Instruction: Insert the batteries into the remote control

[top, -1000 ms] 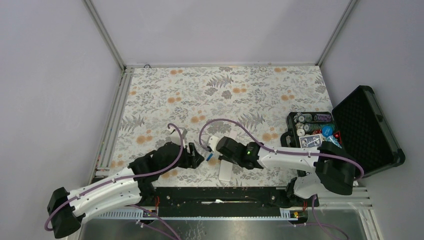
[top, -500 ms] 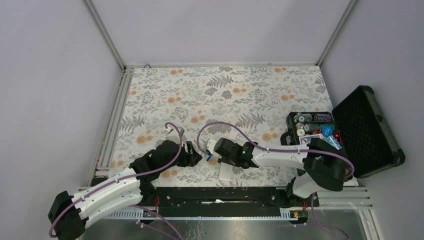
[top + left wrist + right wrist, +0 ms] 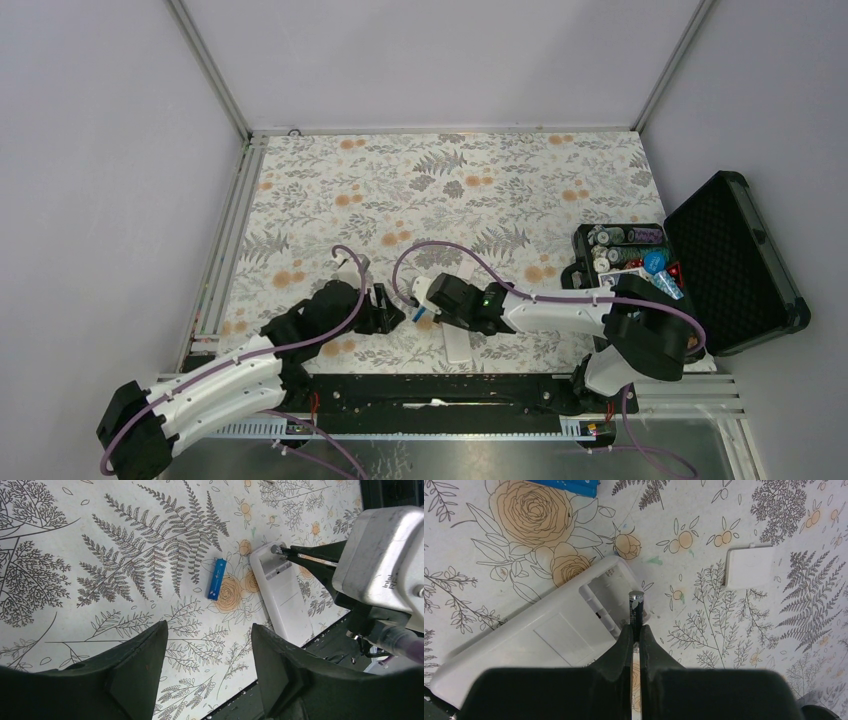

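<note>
The remote control (image 3: 457, 346) lies back-up on the flowered mat, white, with its battery bay (image 3: 605, 600) uncovered. My right gripper (image 3: 636, 630) is shut on a dark battery (image 3: 636, 609) that stands on end over the bay's corner, its silver tip up. In the left wrist view the same battery tip (image 3: 274, 549) hangs above the remote control (image 3: 285, 602). A second, bright blue battery (image 3: 216, 578) lies flat on the mat just left of the remote. My left gripper (image 3: 209, 630) is open and empty, hovering short of that battery.
The small white bay cover (image 3: 748, 568) lies on the mat behind the remote. An open black case (image 3: 735, 262) with chip stacks, cards and dice stands at the right edge. The black rail (image 3: 450, 392) runs along the near edge.
My right gripper has moved slightly down with its battery, nearer the remote's open end. The left arm has barely moved.
</note>
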Motion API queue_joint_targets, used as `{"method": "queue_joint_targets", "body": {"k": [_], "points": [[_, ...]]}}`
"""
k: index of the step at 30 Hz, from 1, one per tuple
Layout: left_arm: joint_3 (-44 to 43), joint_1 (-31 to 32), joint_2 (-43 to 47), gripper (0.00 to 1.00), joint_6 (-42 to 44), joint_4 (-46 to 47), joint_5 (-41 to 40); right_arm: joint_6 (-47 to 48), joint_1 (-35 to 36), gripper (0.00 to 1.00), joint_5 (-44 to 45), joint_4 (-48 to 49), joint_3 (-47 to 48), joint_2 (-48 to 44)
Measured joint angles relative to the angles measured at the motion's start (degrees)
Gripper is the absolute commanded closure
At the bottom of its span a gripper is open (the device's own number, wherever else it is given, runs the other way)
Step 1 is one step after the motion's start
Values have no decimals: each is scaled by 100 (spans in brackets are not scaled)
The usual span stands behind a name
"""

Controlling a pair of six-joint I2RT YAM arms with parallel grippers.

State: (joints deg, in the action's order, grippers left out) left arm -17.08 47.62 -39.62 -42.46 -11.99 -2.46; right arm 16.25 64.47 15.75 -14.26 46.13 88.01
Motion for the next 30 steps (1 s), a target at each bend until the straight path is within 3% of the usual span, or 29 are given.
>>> {"method": "queue_joint_targets", "body": {"k": [15, 21, 26, 30], "points": [[76, -28, -201, 36, -2, 221, 339, -31, -4, 100, -66, -105, 173, 13], [79, -28, -546, 46, -7, 503, 750, -358, -4, 100, 28, -186, 205, -343], [74, -26, -1244, 60, -105, 876, 1176, -868, -4, 100, 140, -181, 199, -883], [66, 20, -1823, 65, -225, 1248, 1547, -1384, -4, 100, 297, -177, 96, -1204]]}}
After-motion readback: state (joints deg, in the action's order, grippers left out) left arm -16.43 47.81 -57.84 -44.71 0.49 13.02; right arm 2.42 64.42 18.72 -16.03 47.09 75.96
